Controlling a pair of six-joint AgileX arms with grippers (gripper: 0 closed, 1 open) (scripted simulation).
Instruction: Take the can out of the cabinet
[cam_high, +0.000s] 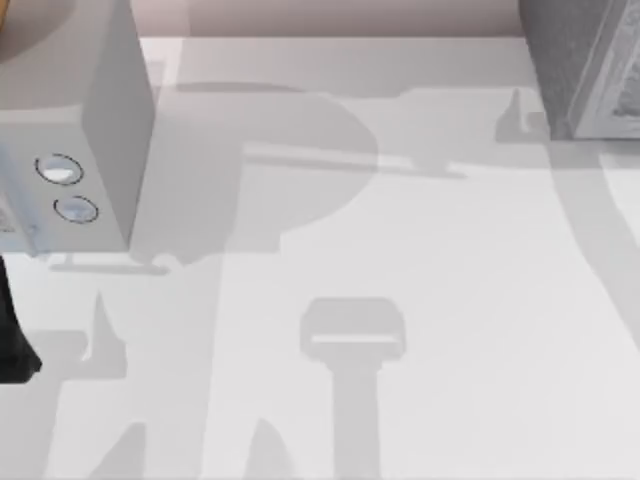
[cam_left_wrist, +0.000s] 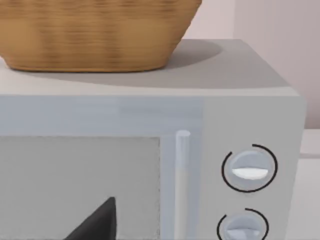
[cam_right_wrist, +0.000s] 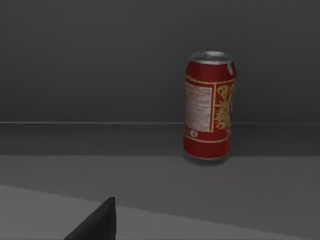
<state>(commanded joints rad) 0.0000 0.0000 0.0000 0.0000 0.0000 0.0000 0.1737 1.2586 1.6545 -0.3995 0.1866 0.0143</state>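
**Can upright in the cabinet interior; both hands largely out of frame**

Right wrist view: the red can (cam_right_wrist: 209, 106) stands upright on the dark cabinet (cam_right_wrist: 100, 75) floor near the back wall, apart from the right hand, of which one dark fingertip (cam_right_wrist: 97, 222) shows; finger spacing cannot be told. Left wrist view: a microwave (cam_left_wrist: 250, 100), cut off at the frame edge, carries a wicker basket (cam_left_wrist: 95, 35); the left hand's state likewise cannot be told. Top view: the white surface (cam_high: 400, 250) bears shadows; the cabinet's corner (cam_high: 585, 65) sits at upper right.

Bright table (cam_high: 450, 300), dim cabinet interior (cam_right_wrist: 100, 75).
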